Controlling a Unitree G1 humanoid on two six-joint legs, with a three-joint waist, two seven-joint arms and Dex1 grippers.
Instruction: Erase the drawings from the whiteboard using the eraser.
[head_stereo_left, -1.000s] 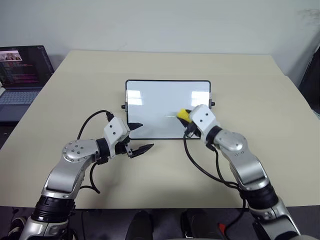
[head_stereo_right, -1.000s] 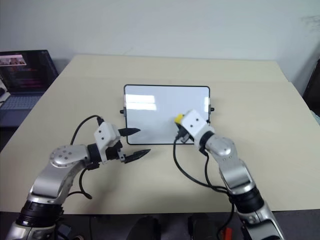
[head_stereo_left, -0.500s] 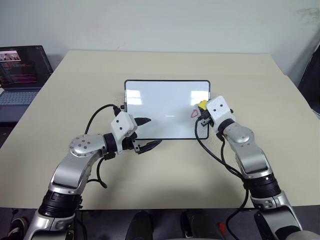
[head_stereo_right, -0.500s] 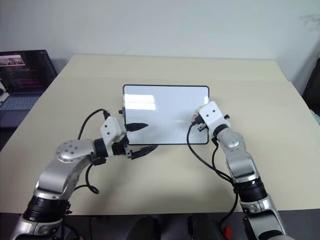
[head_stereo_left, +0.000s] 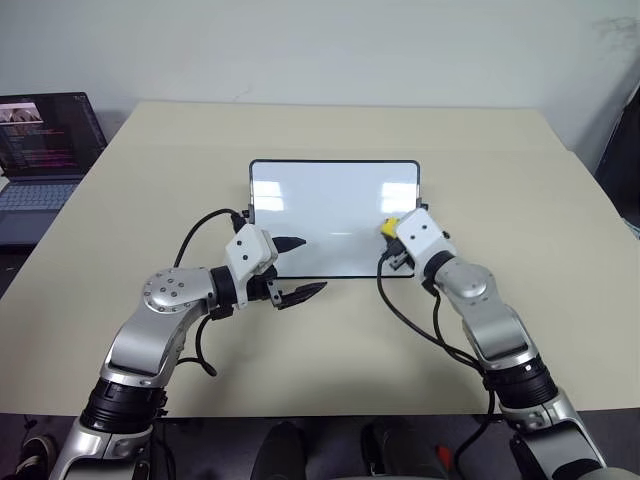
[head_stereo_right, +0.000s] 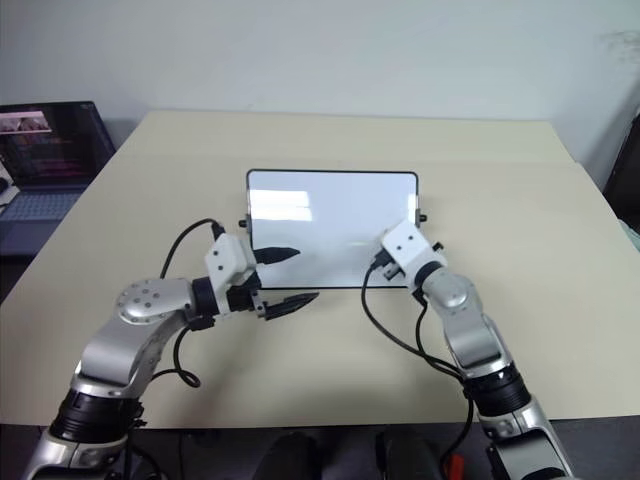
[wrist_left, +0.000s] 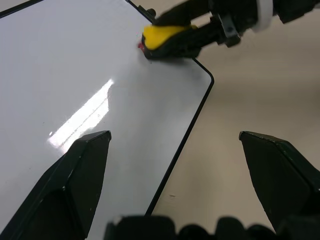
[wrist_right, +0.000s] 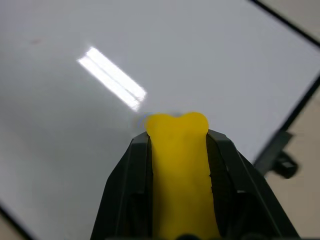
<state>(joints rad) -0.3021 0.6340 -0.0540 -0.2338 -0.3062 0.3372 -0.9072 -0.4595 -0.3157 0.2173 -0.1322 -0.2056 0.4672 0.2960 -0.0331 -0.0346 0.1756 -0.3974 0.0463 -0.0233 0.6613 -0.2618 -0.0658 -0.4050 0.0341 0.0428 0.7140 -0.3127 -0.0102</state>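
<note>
The right gripper (head_stereo_left: 389, 229), clenched on the eraser (head_stereo_left: 388, 227), has swept back over the last red mark near the whiteboard's (head_stereo_left: 320, 200) right edge; erasing looks nearly finished. The left gripper (head_stereo_left: 296, 268) hangs released over the near edge.

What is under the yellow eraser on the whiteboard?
The eraser presses on the whiteboard; a bit of red drawing peeks out beside it. The rest beneath is covered.

Beige table (head_stereo_left: 330, 130) against plain pale wall (head_stereo_left: 330, 45); open laptop (head_stereo_left: 40, 150) at left edge.
</note>
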